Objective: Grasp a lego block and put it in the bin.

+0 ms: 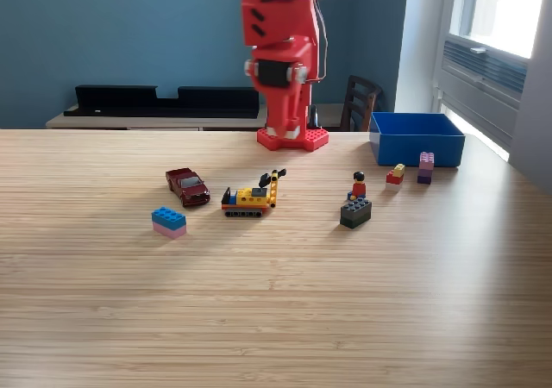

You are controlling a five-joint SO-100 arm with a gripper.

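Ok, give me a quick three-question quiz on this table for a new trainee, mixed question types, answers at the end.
1. True or false: the blue bin sits at the exterior view's left.
2. Which lies nearest the blue and pink block? A the red car; B the bin; C the figure behind the dark block.
3. How many toy pieces stand just in front of the bin?

Key: 1 false, it is at the right. 2 A. 3 two: a red and yellow piece and a pink and purple block.
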